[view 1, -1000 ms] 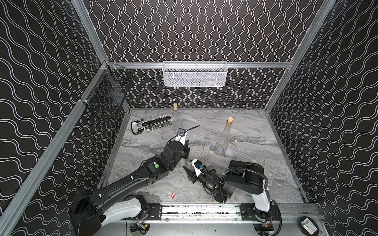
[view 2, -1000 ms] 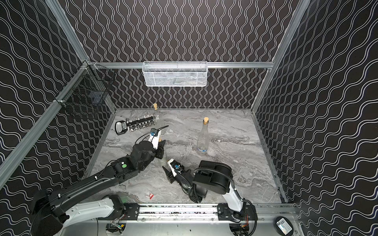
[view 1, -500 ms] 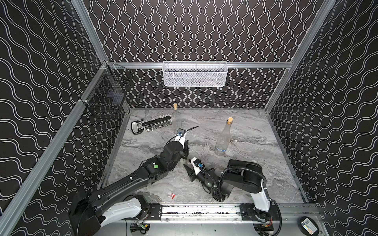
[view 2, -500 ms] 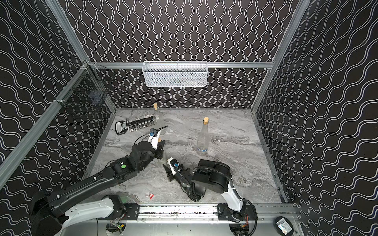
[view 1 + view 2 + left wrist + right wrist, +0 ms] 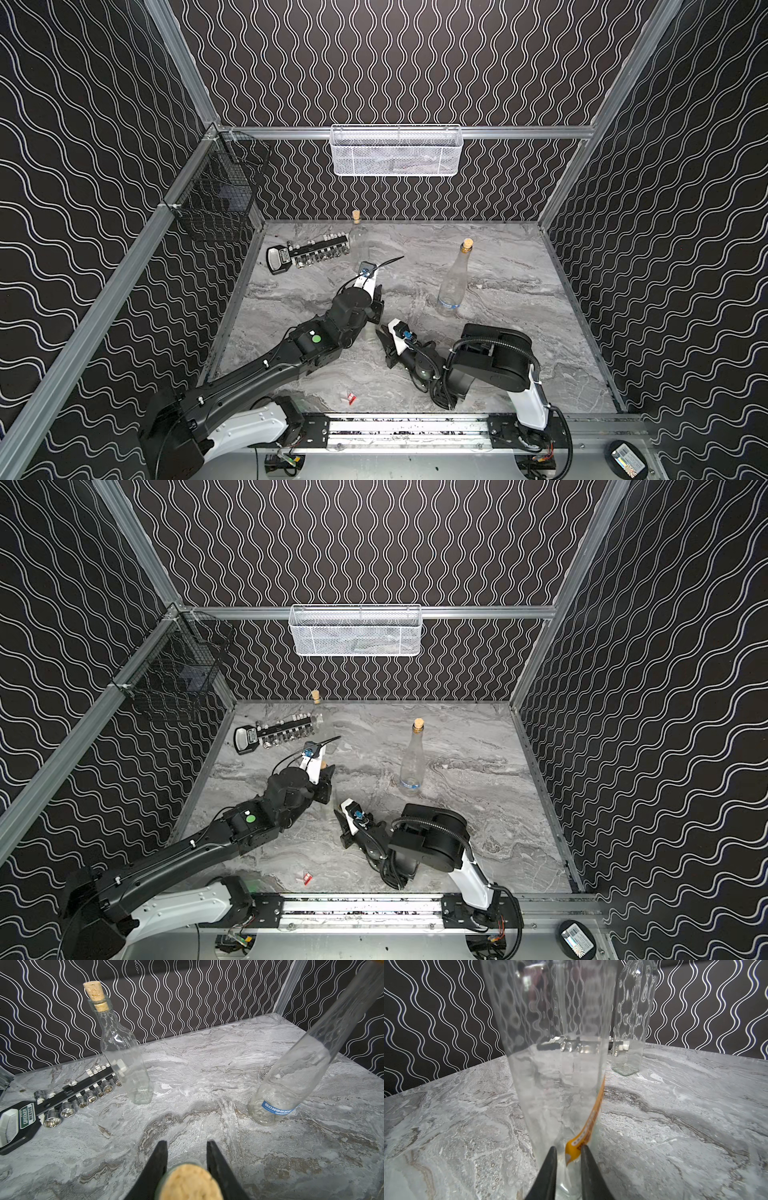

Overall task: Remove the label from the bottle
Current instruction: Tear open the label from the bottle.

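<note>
Since the earlier pictures the right jaws have narrowed and the right arm (image 5: 494,357) has crept a little toward the bottle (image 5: 556,1053); nothing else on the counter (image 5: 519,270) has shifted. The left arm (image 5: 291,357) reaches over the middle of the counter, nearer the front edge. Its jaws are clenched on the bottle's neck, just under the cork (image 5: 191,1182), and hold it upright. The right jaws stand low at the bottle's foot, one on each side of the loose orange end of the label (image 5: 589,1126); whether they already pinch it I cannot tell. The step, I judge, is catching the label. Next they must close fully and pull away while the left side holds firm.
</note>
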You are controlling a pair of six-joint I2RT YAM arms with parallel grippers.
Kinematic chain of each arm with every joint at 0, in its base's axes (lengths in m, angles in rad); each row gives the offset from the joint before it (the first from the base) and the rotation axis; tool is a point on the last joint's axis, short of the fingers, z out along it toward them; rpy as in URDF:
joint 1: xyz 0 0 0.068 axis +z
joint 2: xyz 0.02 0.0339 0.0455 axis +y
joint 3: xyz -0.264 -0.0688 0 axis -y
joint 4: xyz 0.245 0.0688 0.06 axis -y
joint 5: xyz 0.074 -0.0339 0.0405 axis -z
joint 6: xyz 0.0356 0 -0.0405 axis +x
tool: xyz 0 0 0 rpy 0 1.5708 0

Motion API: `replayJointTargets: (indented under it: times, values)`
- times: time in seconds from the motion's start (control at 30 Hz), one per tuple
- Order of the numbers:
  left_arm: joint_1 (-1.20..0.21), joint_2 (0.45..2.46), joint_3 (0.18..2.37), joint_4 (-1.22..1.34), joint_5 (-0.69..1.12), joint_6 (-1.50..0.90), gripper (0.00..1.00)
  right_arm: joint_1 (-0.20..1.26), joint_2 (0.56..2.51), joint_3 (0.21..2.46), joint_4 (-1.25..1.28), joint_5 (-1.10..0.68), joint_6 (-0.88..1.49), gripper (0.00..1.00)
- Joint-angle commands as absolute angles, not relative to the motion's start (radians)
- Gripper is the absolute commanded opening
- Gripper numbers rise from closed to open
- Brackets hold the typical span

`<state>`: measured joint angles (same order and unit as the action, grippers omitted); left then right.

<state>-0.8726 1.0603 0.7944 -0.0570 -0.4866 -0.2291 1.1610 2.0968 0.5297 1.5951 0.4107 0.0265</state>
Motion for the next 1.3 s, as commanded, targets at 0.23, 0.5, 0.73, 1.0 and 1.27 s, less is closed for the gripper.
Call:
replayJointTargets:
  times: [0.23, 0.5, 0.73, 1.0, 1.27]
  values:
    - [-0.873, 1.058, 0.797, -0.005, -0.482, -0.233, 0.00, 1.161, 2.095, 0.531, 1.661, 0.419, 0.031, 0.03]
    - [-0.873, 1.043, 0.776, 0.004, -0.492, -0.223, 0.00, 1.162, 2.078, 0.504, 1.676, 0.434, 0.016, 0.00]
    - [-0.873, 1.007, 0.745, 0.037, -0.470, -0.170, 0.00, 1.163, 2.044, 0.476, 1.659, 0.452, -0.011, 0.00]
    - [-0.874, 1.009, 0.737, 0.047, -0.406, -0.112, 0.00, 1.164, 2.032, 0.462, 1.651, 0.456, -0.015, 0.00]
    - [-0.873, 1.034, 0.753, 0.043, -0.380, -0.072, 0.00, 1.163, 2.022, 0.453, 1.648, 0.452, -0.020, 0.00]
